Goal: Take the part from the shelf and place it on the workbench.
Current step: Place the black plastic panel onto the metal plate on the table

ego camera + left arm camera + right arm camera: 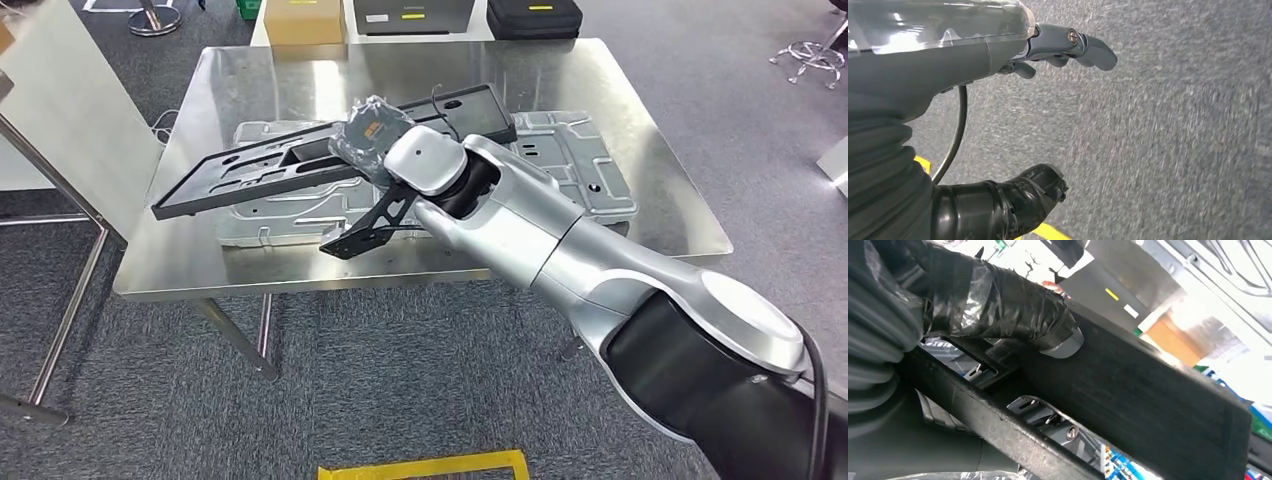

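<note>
While the part (330, 160) was held clamped in the right hand (375, 135) above the worktop (660, 190), its long axis was extended sideways; the left hand (1063, 47) was hung empty, fingers apart.

Head view: from high on the body, looking forward and down at a steel table (620, 130). Left wrist view: close behind the left hand (1068, 47), facing grey carpet (1173, 130). Right wrist view: tight against a black panel (1148, 390), shared with the head view (300, 165).
</note>
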Controlling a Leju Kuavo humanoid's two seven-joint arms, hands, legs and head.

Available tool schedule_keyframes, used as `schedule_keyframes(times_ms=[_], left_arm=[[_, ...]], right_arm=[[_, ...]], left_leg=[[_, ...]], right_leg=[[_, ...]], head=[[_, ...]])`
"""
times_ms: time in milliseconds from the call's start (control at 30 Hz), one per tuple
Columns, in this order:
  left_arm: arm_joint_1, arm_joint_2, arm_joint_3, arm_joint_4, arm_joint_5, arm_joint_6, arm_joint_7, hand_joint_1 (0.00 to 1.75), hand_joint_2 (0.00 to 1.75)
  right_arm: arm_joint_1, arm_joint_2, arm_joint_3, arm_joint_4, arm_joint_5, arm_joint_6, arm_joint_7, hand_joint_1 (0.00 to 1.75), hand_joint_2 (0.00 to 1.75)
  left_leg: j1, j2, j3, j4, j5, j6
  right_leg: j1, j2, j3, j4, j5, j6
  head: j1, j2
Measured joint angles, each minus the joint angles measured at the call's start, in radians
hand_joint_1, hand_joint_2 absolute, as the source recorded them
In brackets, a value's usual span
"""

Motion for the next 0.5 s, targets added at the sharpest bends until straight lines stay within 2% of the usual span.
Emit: schedule_keyframes(times_ms=[67, 133, 167, 233, 267, 300, 333, 400, 433, 467, 500], left_arm=[[-0.001, -0.002, 0.000, 0.001, -0.001, -0.003, -0.002, 0.00, 1.75], [-0.002, -0.001, 0.000, 0.002, -0.002, -0.006, -0.006, 0.00, 1.75], [-0.002, 0.000, 0.000, 0.002, -0.002, -0.007, -0.007, 0.00, 1.75], [-0.002, 0.003, 0.000, 0.002, -0.002, -0.007, -0.007, 0.00, 1.75], [-0.001, 0.004, 0.000, 0.002, -0.003, -0.007, -0.008, 0.00, 1.75], [-0.001, 0.005, 0.000, 0.002, -0.004, -0.007, -0.008, 0.00, 1.75], [0.000, 0.005, 0.000, 0.002, -0.006, -0.007, -0.009, 0.00, 1.75], [0.000, 0.007, 0.000, 0.002, -0.008, -0.005, -0.011, 0.00, 1.75], [-0.001, 0.007, 0.000, 0.002, -0.009, -0.005, -0.012, 0.00, 1.75], [-0.001, 0.007, 0.000, 0.002, -0.010, -0.004, -0.012, 0.00, 1.75], [-0.001, 0.007, 0.000, 0.002, -0.011, -0.005, -0.013, 0.00, 1.75]], right_arm=[[0.000, 0.000, 0.000, -0.001, 0.001, 0.000, 0.001, 1.75, 1.75], [-0.001, 0.002, 0.000, -0.003, 0.003, 0.000, 0.002, 1.75, 1.75], [-0.002, 0.004, 0.000, -0.004, 0.004, 0.000, 0.003, 1.75, 1.75], [-0.001, 0.008, 0.000, -0.004, 0.006, 0.001, 0.006, 1.75, 1.75], [0.002, 0.010, 0.000, -0.004, 0.006, 0.002, 0.008, 1.75, 1.75], [0.005, 0.011, 0.000, -0.004, 0.007, 0.002, 0.010, 1.75, 1.75], [0.007, 0.012, 0.000, -0.004, 0.007, 0.003, 0.012, 1.75, 1.75], [0.008, 0.012, 0.000, -0.004, 0.009, 0.003, 0.015, 1.75, 1.75], [0.007, 0.012, -0.001, -0.004, 0.010, 0.003, 0.016, 1.75, 1.75], [0.006, 0.012, -0.001, -0.003, 0.010, 0.003, 0.016, 1.75, 1.75], [0.006, 0.012, -0.001, -0.003, 0.010, 0.003, 0.017, 1.75, 1.75]], left_leg=[[0.001, 0.000, 0.005, -0.009, -0.001, -0.010], [-0.001, 0.004, 0.001, 0.013, -0.021, -0.015], [-0.002, 0.006, -0.017, 0.053, -0.043, -0.016], [-0.004, 0.007, -0.082, 0.176, -0.091, -0.020], [-0.005, 0.008, -0.111, 0.223, -0.100, -0.023], [-0.004, 0.008, -0.127, 0.240, -0.091, -0.027], [-0.004, 0.009, -0.124, 0.218, -0.062, -0.030], [-0.002, 0.011, -0.077, 0.102, 0.008, -0.034], [-0.004, 0.011, -0.053, 0.048, 0.027, -0.032], [-0.006, 0.011, -0.037, 0.017, 0.034, -0.027], [-0.008, 0.010, -0.033, 0.008, 0.028, -0.021]], right_leg=[[-0.001, -0.001, 0.011, -0.021, 0.004, -0.004], [-0.007, -0.003, 0.034, -0.051, 0.010, -0.007], [-0.010, -0.004, 0.044, -0.062, 0.013, -0.008], [-0.008, -0.004, 0.050, -0.064, 0.009, -0.012], [-0.008, -0.003, 0.050, -0.061, 0.005, -0.013], [-0.007, -0.003, 0.051, -0.056, 0.000, -0.013], [-0.008, -0.002, 0.052, -0.050, -0.006, -0.011], [-0.010, -0.002, 0.054, -0.031, -0.023, -0.003], [-0.009, -0.002, 0.052, -0.020, -0.031, 0.002], [-0.008, -0.001, 0.050, -0.011, -0.037, 0.007], [-0.006, -0.001, 0.047, -0.006, -0.040, 0.011]], head=[[0.001, 0.000], [0.001, 0.000], [0.000, 0.000], [0.000, 0.000], [0.000, 0.000], [0.000, 0.000], [0.000, 0.000], [0.000, 0.000], [0.000, 0.000], [0.000, 0.000], [0.000, 0.000]])
